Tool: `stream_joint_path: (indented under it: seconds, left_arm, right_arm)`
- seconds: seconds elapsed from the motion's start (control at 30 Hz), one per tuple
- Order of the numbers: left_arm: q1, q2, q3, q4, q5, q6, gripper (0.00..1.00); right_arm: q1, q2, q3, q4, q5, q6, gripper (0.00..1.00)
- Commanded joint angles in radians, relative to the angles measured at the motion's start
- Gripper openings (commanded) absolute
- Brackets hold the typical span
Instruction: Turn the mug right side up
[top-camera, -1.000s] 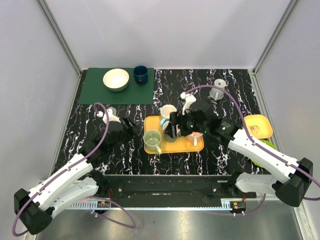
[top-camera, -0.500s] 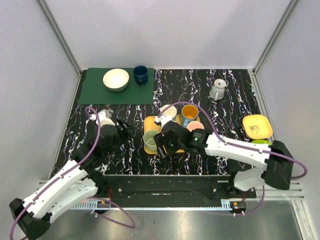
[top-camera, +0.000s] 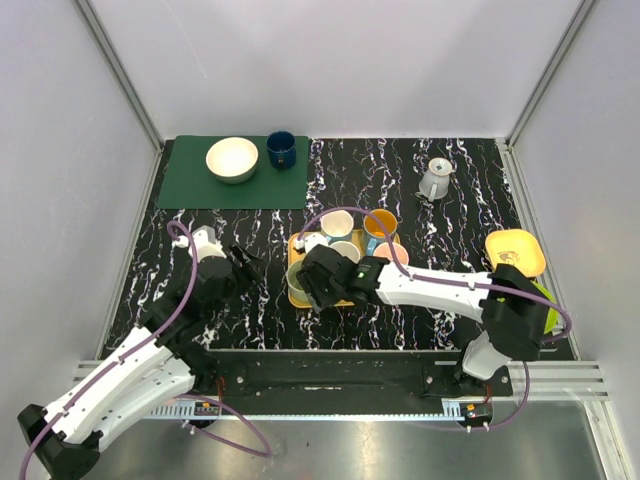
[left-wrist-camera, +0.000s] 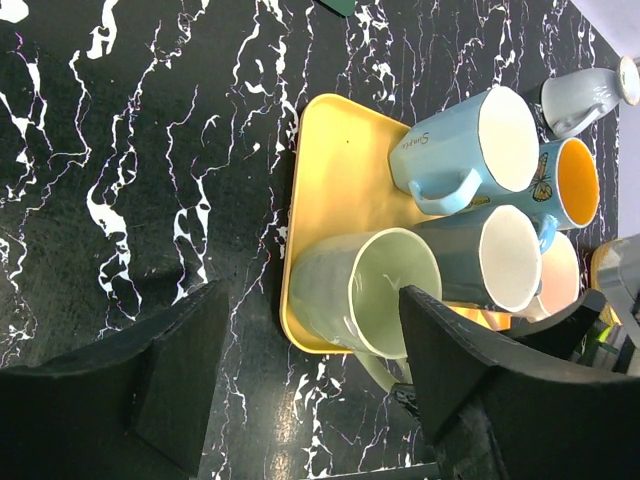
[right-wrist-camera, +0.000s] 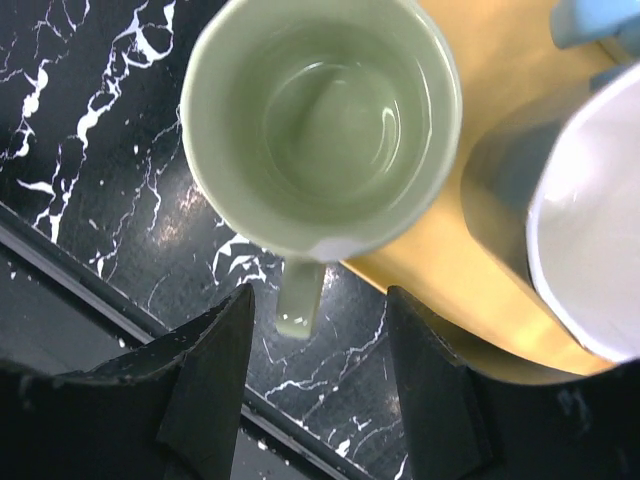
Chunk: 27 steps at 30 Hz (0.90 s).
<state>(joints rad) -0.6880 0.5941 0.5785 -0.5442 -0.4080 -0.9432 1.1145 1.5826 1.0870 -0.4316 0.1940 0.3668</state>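
A pale green mug (right-wrist-camera: 320, 120) stands upright, mouth up, at the near left corner of the yellow tray (left-wrist-camera: 340, 150). It also shows in the left wrist view (left-wrist-camera: 360, 290) and the top view (top-camera: 296, 270). Its handle (right-wrist-camera: 300, 300) points off the tray towards the near edge. My right gripper (right-wrist-camera: 318, 305) is open just above, one finger on each side of the handle, not touching it; it shows in the top view too (top-camera: 315, 285). My left gripper (top-camera: 245, 262) is open and empty over the table left of the tray. A peach mug (top-camera: 390, 252) on the tray stands mouth up.
The tray also holds a light blue mug (top-camera: 335, 225), a blue-grey mug (top-camera: 347, 250) and an orange-lined mug (top-camera: 380, 222). A grey mug (top-camera: 435, 180) stands back right. A bowl (top-camera: 232, 160) and a dark blue mug (top-camera: 281, 150) sit on the green mat. A yellow plate (top-camera: 515, 252) is at the right.
My right arm has swung left from over the middle of the tray to the green mug's handle. My left arm has drawn back a little towards the near edge.
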Motion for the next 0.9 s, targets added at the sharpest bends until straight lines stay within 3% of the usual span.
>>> stream_joint_path:
  seconds: [0.0, 0.33, 0.5, 0.73, 0.77, 0.8, 0.87]
  left_arm:
    - [0.002, -0.011, -0.008, 0.006, -0.031, 0.004, 0.71]
    - [0.004, -0.014, -0.008, 0.0, -0.035, 0.007, 0.71]
    - [0.004, -0.008, -0.011, 0.0, -0.032, 0.0, 0.71]
    - [0.002, -0.014, -0.022, 0.0, -0.031, -0.006, 0.71]
    - [0.004, -0.017, -0.022, 0.0, -0.031, -0.008, 0.71]
    - [0.004, -0.017, -0.025, 0.0, -0.031, -0.006, 0.71]
    - [0.004, -0.019, -0.025, 0.0, -0.032, -0.008, 0.71]
  right_arm:
    - [0.007, 0.059, 0.079, 0.048, 0.038, -0.031, 0.61]
    - [0.007, 0.106, 0.105, 0.051, 0.071, -0.042, 0.54]
    - [0.007, 0.12, 0.106, 0.051, 0.076, -0.046, 0.41]
    - [0.007, 0.126, 0.109, 0.047, 0.067, -0.045, 0.3]
    - [0.007, 0.126, 0.109, 0.047, 0.065, -0.045, 0.27]
    - [0.008, 0.128, 0.111, 0.042, 0.064, -0.045, 0.14]
    - [0.007, 0.122, 0.122, 0.034, 0.064, -0.04, 0.0]
